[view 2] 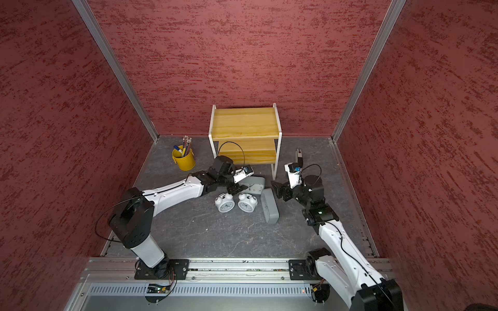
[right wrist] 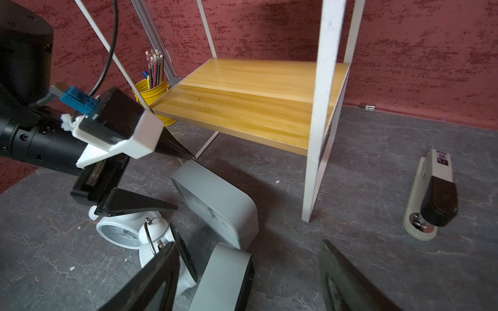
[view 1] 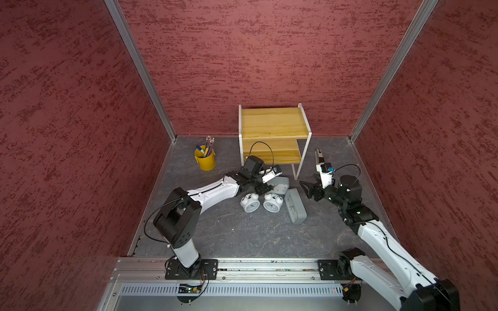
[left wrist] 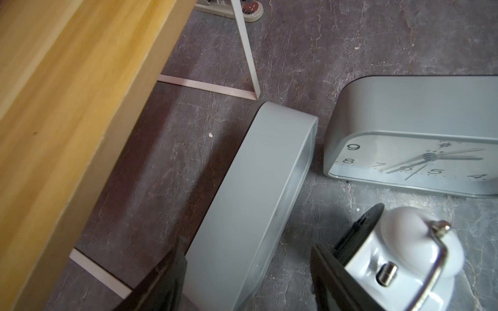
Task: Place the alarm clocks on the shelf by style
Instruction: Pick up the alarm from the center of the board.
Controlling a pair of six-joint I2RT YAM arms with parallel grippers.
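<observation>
All 4 alarm clocks [view 1: 272,202] sit bunched on the surface [view 1: 242,237] before the shelf [view 1: 275,122]. My left tool [left wrist: 246,250] gapes around 1 grey clock [left wrist: 256,188]; my right tool [view 1: 304,189] hangs open, empty. Closing could, I judge, shove the neighbouring white clock [left wrist: 404,255].

the shelf [view 1: 273,122] has open room over both boards, reached from the front. my left gripper [right wrist: 184,182] is hemmed in. one standing grey clock [view 1: 281,185] sits between its spread jaws, the white clocks [view 1: 250,203] [view 1: 272,202] are just beside, and the lower board's edge is close. the other grey clock [view 1: 296,206] blocks my right gripper [view 1: 304,190] from that cluster. the stapler [view 1: 320,156] and pen bucket [view 1: 205,159] flank the shelf. the near floor [view 1: 242,237] is open.
</observation>
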